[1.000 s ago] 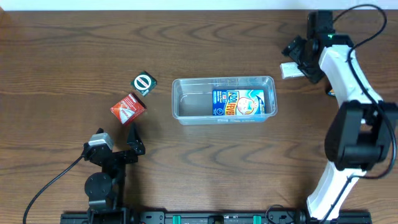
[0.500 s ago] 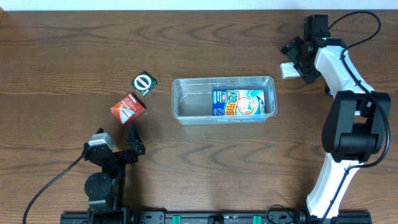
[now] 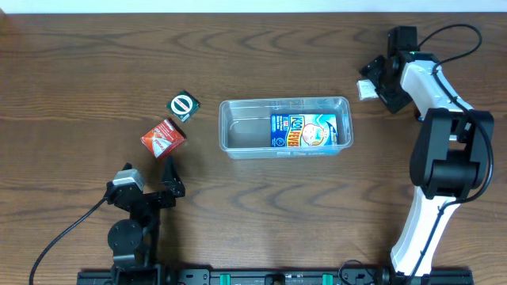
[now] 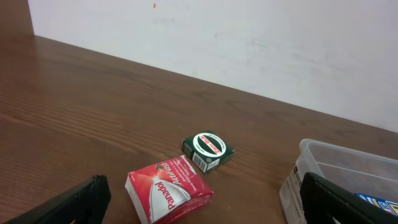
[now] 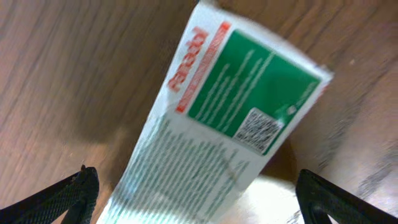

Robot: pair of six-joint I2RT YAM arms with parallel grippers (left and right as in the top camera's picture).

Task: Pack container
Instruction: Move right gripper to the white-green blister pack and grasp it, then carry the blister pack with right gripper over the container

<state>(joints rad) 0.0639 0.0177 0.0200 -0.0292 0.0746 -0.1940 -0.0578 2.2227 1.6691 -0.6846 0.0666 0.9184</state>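
**Left side.** The left gripper [image 4: 202,199] sits at the near left of the table [image 3: 79,63], exactly as a second ago. Its claw is spread and holds nothing. Just beyond it lie a red box [image 3: 163,136] and a dark green box [image 3: 183,105], near each other. Both are outside the container and neither has been disturbed.

**Centre.** The container [image 3: 231,134] stands mid-table and has not moved. A blue packet [image 3: 305,131] lies flat in its right half.

**Right side.** This is the only change. Over the last second the right gripper [image 5: 196,186] has drawn in over the white-and-green box [image 3: 365,88] toward the far right edge. The box now fills the wrist view between the fingers. The claw is spread wide, with one finger on each side, and has not pinched the box.

**Finding.** One item is packed and four remain out. I judge that a grasp of the white-and-green box is imminent. The box lies skewed to the fingers, so the closure may twist it.
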